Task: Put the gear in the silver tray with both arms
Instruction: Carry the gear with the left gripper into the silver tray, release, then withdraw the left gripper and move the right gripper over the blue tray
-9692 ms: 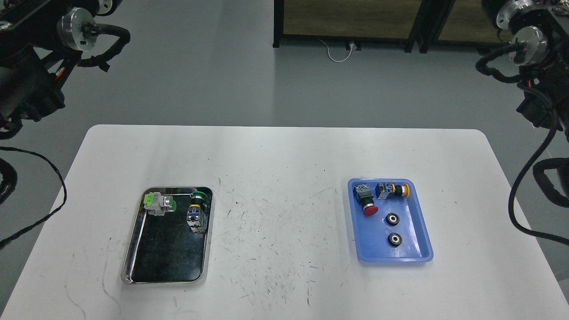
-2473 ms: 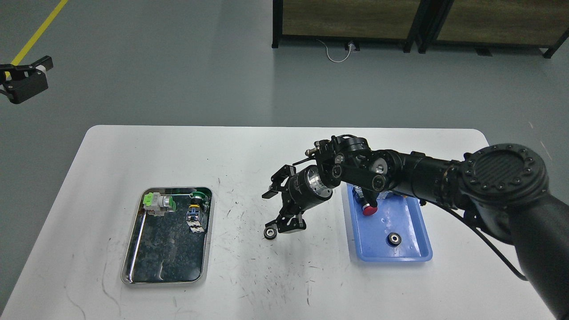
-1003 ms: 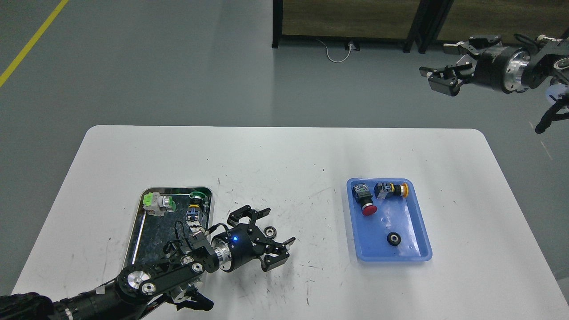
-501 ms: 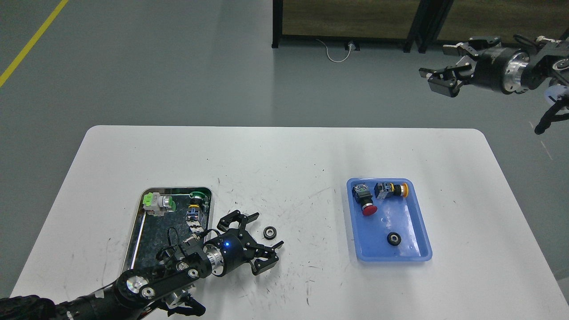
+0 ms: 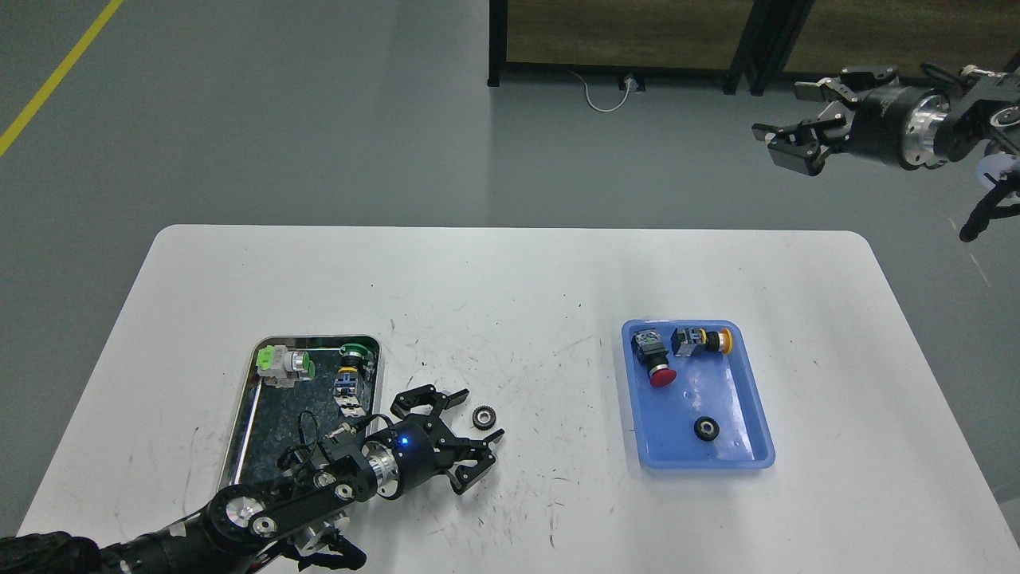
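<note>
The gear (image 5: 482,417) lies on the white table (image 5: 510,271), just right of the silver tray (image 5: 239,462), between the left hand's (image 5: 476,422) spread fingers, untouched. The right hand (image 5: 789,119) hangs spread, far right.

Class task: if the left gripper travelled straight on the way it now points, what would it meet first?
Most likely the gear on the table, lying just beyond the open left gripper fingertips, though depth is uncertain.
</note>
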Motion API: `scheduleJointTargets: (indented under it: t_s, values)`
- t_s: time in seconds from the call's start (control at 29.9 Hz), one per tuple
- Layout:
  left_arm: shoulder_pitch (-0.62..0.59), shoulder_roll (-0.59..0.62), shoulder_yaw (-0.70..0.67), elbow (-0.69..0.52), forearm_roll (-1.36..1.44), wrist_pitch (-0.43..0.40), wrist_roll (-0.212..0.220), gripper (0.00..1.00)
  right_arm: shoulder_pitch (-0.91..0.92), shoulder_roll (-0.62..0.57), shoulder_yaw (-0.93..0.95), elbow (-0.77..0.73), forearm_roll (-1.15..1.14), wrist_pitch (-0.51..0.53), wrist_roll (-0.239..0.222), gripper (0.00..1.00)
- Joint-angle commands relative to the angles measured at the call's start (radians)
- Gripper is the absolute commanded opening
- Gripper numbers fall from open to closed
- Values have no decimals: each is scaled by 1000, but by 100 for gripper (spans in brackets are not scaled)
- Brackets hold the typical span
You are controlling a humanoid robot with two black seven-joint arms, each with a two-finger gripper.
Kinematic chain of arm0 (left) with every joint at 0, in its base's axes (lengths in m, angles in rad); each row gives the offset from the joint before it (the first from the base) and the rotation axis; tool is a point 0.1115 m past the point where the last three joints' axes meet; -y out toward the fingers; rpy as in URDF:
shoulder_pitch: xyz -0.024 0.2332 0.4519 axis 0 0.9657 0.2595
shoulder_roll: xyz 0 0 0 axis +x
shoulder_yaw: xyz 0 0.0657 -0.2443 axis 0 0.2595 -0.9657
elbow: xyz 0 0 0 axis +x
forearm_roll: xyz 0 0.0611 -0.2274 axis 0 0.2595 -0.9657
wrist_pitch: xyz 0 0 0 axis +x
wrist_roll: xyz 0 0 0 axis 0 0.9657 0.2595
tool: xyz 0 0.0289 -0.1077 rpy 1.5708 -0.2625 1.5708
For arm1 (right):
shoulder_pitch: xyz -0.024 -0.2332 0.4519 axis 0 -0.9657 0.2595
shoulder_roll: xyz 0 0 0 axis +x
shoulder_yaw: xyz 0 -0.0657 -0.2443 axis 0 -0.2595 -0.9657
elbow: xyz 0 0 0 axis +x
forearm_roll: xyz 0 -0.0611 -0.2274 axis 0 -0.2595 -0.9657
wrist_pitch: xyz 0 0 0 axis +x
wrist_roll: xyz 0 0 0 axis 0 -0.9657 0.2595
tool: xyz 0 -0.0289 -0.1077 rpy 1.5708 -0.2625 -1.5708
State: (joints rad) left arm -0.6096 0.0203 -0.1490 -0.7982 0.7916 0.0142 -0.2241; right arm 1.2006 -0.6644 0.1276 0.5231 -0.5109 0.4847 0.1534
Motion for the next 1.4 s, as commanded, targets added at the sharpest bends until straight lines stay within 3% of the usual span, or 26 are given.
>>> scheduleJointTargets:
  t_s: [0.0, 0.5, 0.7, 1.04, 1.2, 1.37]
  values:
    - [-2, -2, 0, -1, 0, -2, 2, 62, -4, -1, 0, 1, -3, 0, 0, 75]
    - [-12, -2, 39, -9, 0, -5, 14, 22, -10, -4, 0, 1, -5, 0, 2, 75]
    - [-51, 19, -3, -64, -26, -11, 23, 21, -10, -6, 3, 1, -5, -2, 2, 75]
    - [-84, 406, -41, -340, -114, -51, 32, 21, -1, 8, 4, 1, -5, 0, 3, 75]
    - [0, 614, -40, -498, -112, -46, 25, 21, 1, 31, 7, 0, -5, -2, 5, 75]
    - [105, 746, -40, -572, -112, -36, 23, 21, 1, 61, 4, 5, -5, -2, 3, 75]
